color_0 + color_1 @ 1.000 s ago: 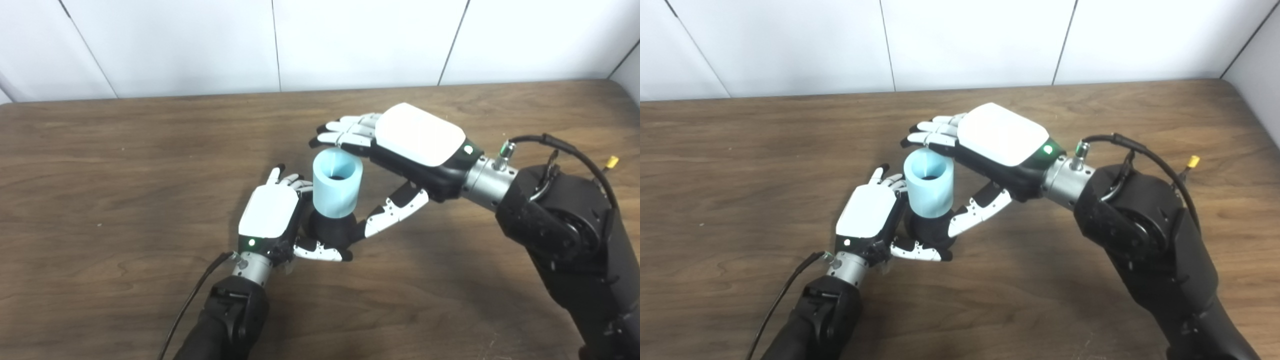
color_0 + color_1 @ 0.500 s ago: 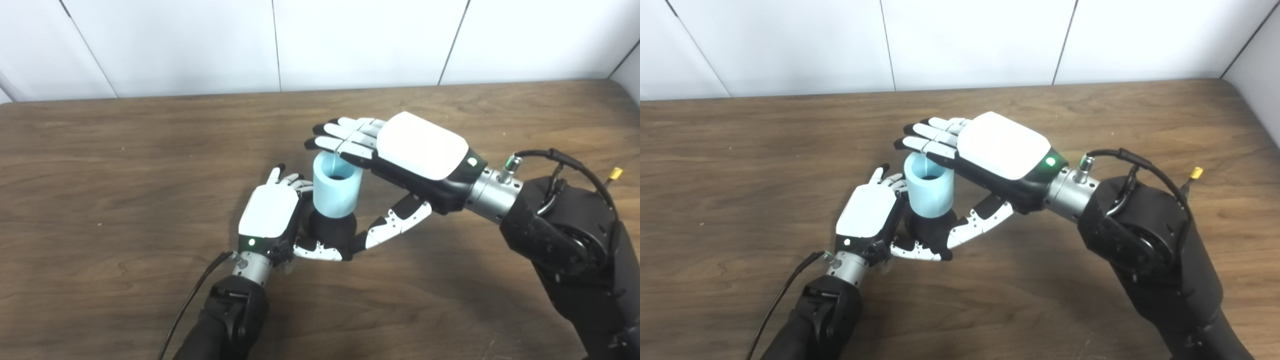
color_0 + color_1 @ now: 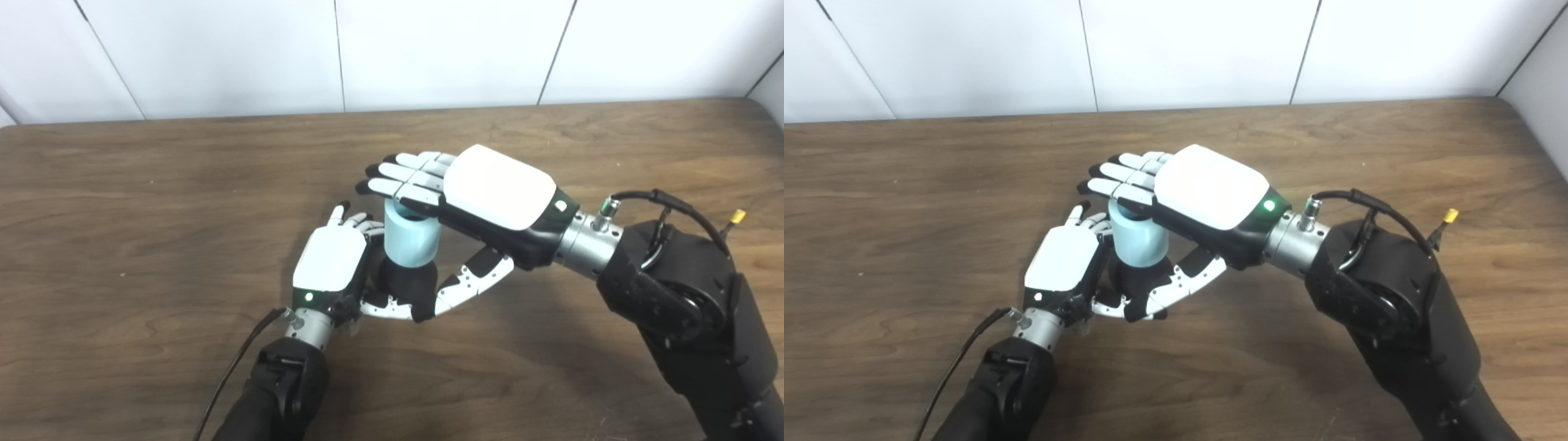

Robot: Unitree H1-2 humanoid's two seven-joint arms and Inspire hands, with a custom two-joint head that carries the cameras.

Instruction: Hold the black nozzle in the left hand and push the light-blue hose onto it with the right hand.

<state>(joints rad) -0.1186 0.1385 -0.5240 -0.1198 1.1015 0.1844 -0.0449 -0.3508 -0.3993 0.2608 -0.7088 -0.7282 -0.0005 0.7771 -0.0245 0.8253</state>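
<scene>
Centrally on the brown wooden surface (image 3: 153, 184), two robot hands meet around one small assembly. The left hand (image 3: 331, 260) has its fingers (image 3: 392, 308) curled around the black nozzle (image 3: 407, 285), holding it upright low over the wood, probably so it stays put under downward force. One light-blue hose (image 3: 411, 239), a short stubby tube, stands upright on top of the nozzle with its lower end over the nozzle's tip. How far it has seated cannot be told.

The right hand (image 3: 490, 196) lies palm down across the hose's open top, fingers (image 3: 398, 179) straight, held side by side and reaching past its far rim. Its thumb (image 3: 474, 283) angles down toward the nozzle. It grips nothing; the flat palm suits pressing the hose downward.

Count: one nozzle, one hose, two hands. Nothing else lies on the wood.
</scene>
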